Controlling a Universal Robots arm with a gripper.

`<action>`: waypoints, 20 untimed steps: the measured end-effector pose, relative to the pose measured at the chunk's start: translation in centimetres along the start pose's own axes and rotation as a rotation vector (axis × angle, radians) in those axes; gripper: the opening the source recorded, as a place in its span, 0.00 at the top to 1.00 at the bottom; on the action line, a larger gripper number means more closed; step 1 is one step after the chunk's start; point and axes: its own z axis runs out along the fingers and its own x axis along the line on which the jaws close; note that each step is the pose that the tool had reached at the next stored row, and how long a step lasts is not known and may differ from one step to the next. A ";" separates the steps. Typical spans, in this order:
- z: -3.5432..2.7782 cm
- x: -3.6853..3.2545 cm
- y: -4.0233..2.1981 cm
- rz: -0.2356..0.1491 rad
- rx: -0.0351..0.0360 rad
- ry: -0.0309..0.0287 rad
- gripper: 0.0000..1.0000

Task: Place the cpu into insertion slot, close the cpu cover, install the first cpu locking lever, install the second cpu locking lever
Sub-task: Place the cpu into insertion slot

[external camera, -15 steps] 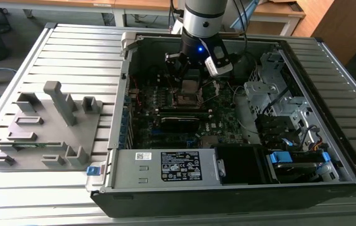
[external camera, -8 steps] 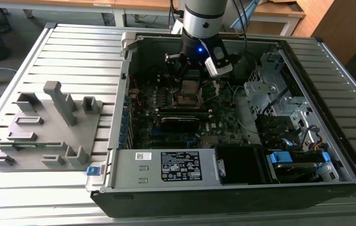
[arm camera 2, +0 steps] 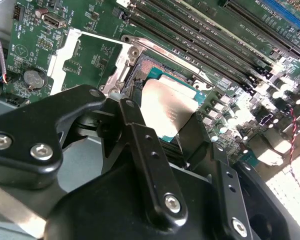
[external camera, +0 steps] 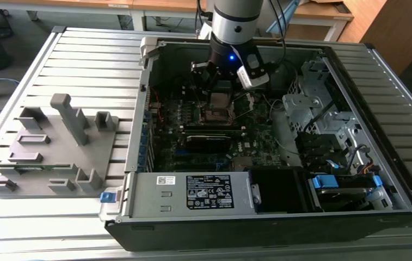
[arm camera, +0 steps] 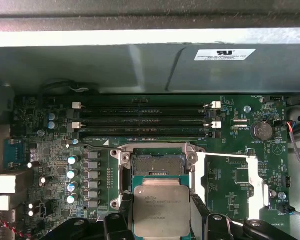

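Grey metal of the power supply [external camera: 144, 196] nearest in the exterior view, green motherboard [external camera: 188, 157] beyond, then the work itself. Between the jaws, clamped by two opposite edges, the cpu [arm camera: 161, 210], held just over the near part of the insertion slot [arm camera: 157, 164], not yet seated by the look of it. Beside the slot, the cpu cover [arm camera: 258, 182] flipped open; closing it and the two lever steps judged outstanding. Tight room: memory slots [arm camera: 145, 119] just past the slot, case wall [arm camera: 115, 65] farther off.

Silver cpu [arm camera: 161, 210] at insertion slot [arm camera: 157, 165]; cpu cover [arm camera: 225, 156] open.
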 end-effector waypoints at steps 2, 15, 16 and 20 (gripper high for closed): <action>0.03 0.00 -0.01 0.008 0.0002 -0.0003 0.46; 0.13 0.00 -0.01 0.095 -0.0002 -0.0044 0.46; 0.13 0.00 -0.01 0.107 -0.0002 -0.0049 0.46; 0.14 0.00 -0.01 0.112 -0.0003 -0.0052 0.46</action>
